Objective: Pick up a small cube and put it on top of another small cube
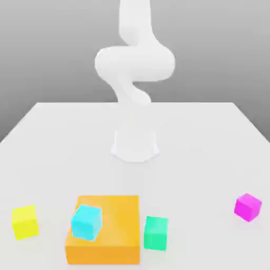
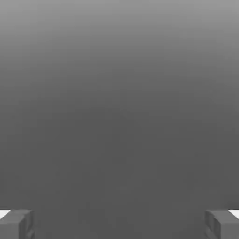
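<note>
In the exterior view, four small cubes are sitting well apart from the jaws: one yellow, one cyan, one green, one pink. One big orange block is holding up the cyan one. In the hand view, the gripper is opening its two jaws wide, with nothing sitting between them.

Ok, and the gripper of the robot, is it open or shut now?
Open: in the hand view, the gripper's two fingers stand wide apart, with nothing between them.
</note>
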Motion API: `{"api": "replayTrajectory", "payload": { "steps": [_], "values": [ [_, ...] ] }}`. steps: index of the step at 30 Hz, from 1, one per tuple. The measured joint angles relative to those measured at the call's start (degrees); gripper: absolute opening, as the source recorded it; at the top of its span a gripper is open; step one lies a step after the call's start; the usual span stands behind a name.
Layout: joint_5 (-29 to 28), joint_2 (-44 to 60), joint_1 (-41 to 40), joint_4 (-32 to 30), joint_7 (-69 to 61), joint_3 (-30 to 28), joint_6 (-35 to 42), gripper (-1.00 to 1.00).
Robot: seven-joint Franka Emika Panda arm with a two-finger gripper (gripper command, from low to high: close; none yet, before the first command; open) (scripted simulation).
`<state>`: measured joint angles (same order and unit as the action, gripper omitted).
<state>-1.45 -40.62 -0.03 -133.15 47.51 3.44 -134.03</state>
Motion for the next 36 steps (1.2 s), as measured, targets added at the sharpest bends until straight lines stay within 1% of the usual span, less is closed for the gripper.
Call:
{"api": "replayTrajectory", "payload": {
  "steps": [8,14,17,19,20,22,25,28,32,33,36],
  "values": [
    [-5.6,16.9,0.7,-4.4,6.1,10.8,-7.3,0.00],
    [-10.6,29.4,2.5,-7.7,11.2,17.4,-12.6,0.00],
    [-13.1,35.7,4.4,-9.3,13.7,19.9,-15.2,0.00],
    [-14.4,39.8,7.1,-10.4,15.1,20.8,-17.0,0.00],
    [-14.4,39.8,8.4,-10.4,15.1,20.8,-17.0,0.00],
    [-15.1,45.2,10.3,-11.9,16.4,21.7,-19.6,0.00],
    [-14.6,51.2,12.5,-13.9,16.8,23.6,-22.9,0.00],
    [-18.1,56.4,15.3,-13.4,19.8,21.2,-26.3,0.00],
    [-24.9,63.1,20.8,-11.7,24.9,14.5,-30.9,0.00],
    [-26.0,64.3,22.0,-11.4,25.8,13.1,-31.8,-1.00],
    [-26.0,64.3,22.0,-11.4,25.8,13.1,-31.8,-1.00]
  ]
}}
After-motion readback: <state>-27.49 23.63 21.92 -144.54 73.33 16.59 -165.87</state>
